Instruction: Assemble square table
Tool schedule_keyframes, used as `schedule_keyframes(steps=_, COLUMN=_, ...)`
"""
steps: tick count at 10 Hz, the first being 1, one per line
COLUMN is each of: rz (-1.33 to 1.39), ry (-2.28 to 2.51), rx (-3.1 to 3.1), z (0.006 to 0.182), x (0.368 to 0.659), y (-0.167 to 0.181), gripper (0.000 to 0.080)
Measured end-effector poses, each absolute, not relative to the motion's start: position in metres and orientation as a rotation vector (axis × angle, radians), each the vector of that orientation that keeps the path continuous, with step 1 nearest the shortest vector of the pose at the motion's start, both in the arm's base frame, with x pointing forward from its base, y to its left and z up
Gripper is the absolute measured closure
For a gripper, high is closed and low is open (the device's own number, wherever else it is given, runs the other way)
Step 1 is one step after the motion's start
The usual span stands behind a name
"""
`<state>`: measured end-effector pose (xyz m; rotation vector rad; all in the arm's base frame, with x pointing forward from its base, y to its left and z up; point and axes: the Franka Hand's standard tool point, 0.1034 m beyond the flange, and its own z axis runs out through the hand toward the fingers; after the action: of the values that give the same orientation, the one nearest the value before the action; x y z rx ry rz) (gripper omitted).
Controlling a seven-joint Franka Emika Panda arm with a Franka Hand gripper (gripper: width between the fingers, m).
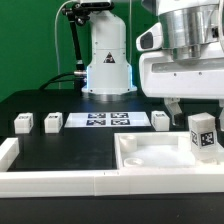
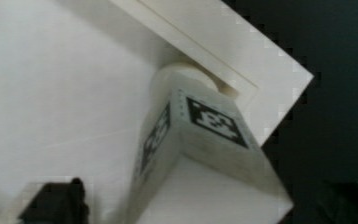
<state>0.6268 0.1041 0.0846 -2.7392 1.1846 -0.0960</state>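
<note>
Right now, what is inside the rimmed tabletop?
One tagged leg stands in a corner of the tabletop, on the exterior view's right. The leg covers its own joint.

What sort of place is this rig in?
Probably a robotics lab bench: a black table, a fixed marker board of tags, and tagged white legs laid out before a robot arm base.
</note>
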Motion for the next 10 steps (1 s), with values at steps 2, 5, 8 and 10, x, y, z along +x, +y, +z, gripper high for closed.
schedule_keyframes(steps=2, rz=-0.111, ry=1.000, rx=-2.817, z=0.0842, x=0.6267, y=0.1041, gripper=0.0150)
schedule_keyframes(steps=5, rz=-0.133, ry=0.630, rx=-2.932, z=0.0821, x=0.6253, y=0.1080, gripper=0.0150)
schedule_keyframes(steps=8, rz=-0.164, ry=0.253, rx=-2.999, z=0.0836, x=0.6267, y=0.1086, gripper=0.0150)
schedule_keyframes(steps=10, rz=-0.180, ry=-0.004, rx=-3.019, z=0.0837, x=0.6266, y=0.1091, gripper=0.0150)
